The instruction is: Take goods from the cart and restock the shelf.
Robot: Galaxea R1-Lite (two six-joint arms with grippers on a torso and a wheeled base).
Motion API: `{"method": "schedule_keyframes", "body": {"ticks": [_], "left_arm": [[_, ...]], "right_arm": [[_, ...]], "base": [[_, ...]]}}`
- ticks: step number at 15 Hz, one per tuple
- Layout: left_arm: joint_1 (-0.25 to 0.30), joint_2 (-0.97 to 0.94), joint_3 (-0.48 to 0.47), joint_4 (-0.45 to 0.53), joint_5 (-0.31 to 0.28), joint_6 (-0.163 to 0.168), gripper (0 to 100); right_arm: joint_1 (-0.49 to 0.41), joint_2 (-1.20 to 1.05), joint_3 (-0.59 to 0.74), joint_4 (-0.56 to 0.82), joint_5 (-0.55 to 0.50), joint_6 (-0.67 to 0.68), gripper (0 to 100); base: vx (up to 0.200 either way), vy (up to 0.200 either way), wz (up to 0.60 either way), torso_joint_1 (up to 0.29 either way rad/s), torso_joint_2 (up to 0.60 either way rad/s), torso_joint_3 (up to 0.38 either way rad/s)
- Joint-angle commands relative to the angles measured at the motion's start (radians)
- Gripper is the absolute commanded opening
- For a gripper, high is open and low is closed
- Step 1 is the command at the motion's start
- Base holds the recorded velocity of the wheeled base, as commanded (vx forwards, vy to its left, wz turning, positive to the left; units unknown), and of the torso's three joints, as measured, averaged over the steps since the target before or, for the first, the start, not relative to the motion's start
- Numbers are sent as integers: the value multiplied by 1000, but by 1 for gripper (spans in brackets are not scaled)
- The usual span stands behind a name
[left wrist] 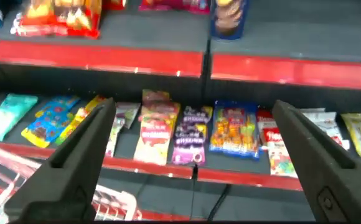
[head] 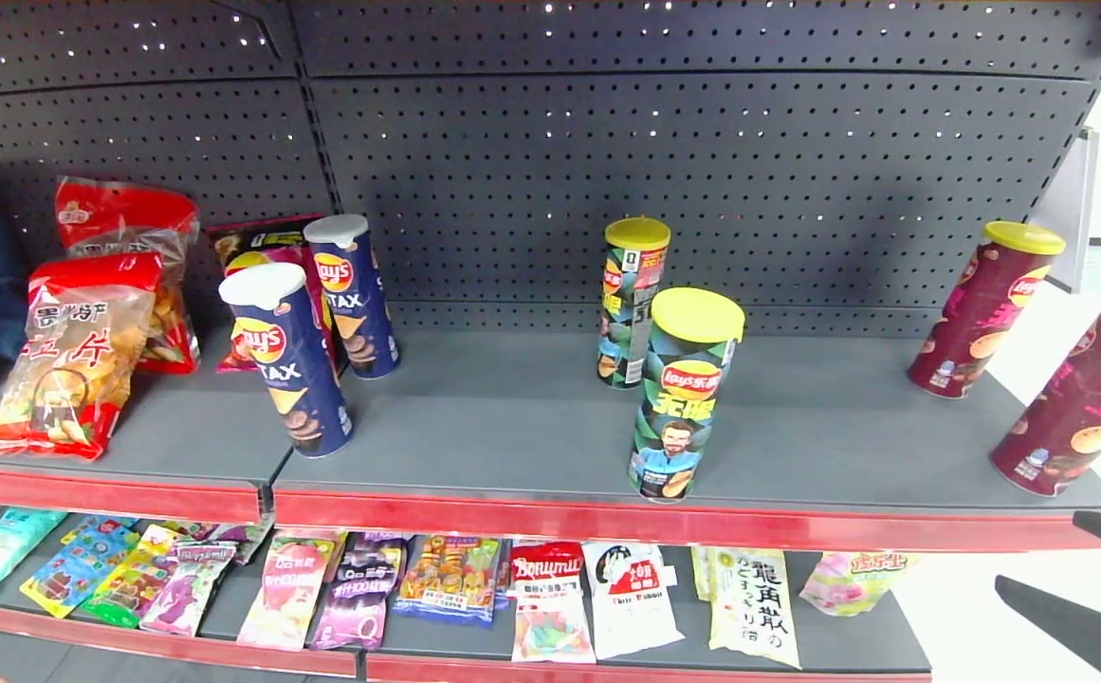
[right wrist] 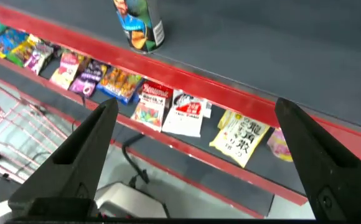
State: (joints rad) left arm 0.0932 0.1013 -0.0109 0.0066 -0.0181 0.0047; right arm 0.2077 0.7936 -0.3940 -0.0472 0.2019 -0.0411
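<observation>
Left claw and right claw wide apart; glossy cylindrical cans on matte shelf.

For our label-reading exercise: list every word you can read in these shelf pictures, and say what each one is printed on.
"Lay's": front blue can.
"STAX": the same blue can.
"Lay's": front green can.
"Bonumu": red-topped packet on the lower shelf.
"龍角散": pale yellow packet.
Maroon cans and the other packets: print too small or blurred to read.
</observation>
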Motion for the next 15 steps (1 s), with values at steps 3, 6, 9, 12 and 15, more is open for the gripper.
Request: {"method": "schedule_keyframes", "body": {"ticks": [3, 6, 9, 12, 15], "left_arm": [[0, -5, 8, 0, 0, 1, 100], [0, -5, 8, 0, 0, 1, 100], [0, -5, 8, 0, 0, 1, 100], [0, -5, 8, 0, 0, 1, 100], [0, -5, 8, 0, 0, 1, 100]], "right_arm": [[88, 136, -34, -2, 2, -16, 100], [127, 274, -77, -56, 1, -8, 100], [128, 547, -91, -263, -4, -8, 100], [130, 685, -154, -272, -4, -3, 100], [128, 770, -212, -273, -6, 12, 100]], "base": [[0, 0, 0, 0, 0, 0], [0, 0, 0, 0, 0, 0], [0, 0, 0, 0, 0, 0], [0, 0, 0, 0, 0, 0], [0, 0, 0, 0, 0, 0]]}}
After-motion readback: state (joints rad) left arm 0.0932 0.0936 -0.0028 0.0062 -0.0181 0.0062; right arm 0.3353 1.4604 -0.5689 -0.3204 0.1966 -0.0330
